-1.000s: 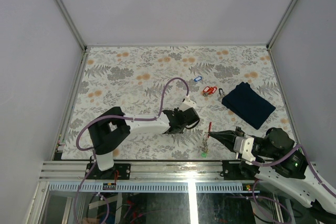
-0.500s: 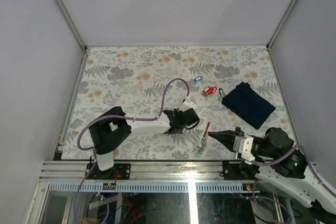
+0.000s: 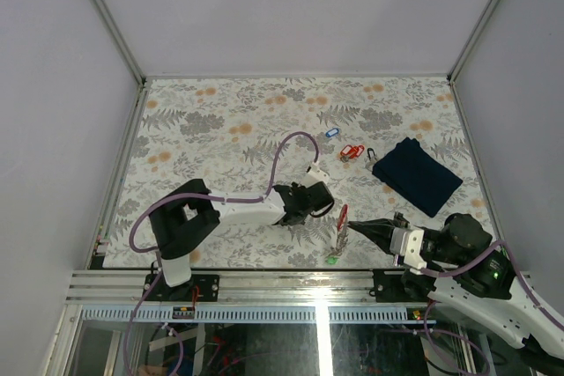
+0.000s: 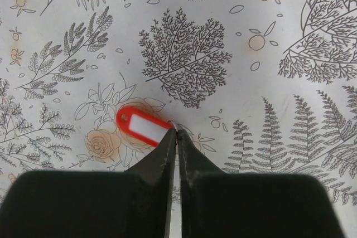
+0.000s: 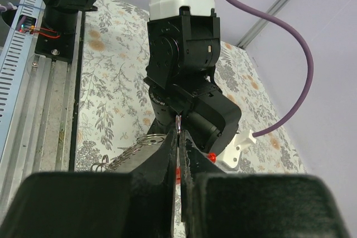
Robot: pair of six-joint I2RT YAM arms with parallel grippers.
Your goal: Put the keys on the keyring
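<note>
Red-tagged key (image 4: pixel 142 128) pinched in the closed left gripper (image 4: pixel 176 131) at lower centre, just beside the keyring (image 5: pixel 177 120) clamped by the closed right gripper (image 5: pixel 178 136); green-tagged key (image 3: pixel 333 259) seemingly already hung, blue-tagged key (image 3: pixel 331 132) and other red-tagged keys (image 3: pixel 352 151) unthreaded, right of centre.

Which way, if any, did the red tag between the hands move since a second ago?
Yes: the red tag has shifted slightly left, away from the navy cloth, toward the left hand.

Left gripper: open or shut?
Shut. In the left wrist view the left gripper has its jaws closed with no gap, pinching at the end of the red tag.
</note>
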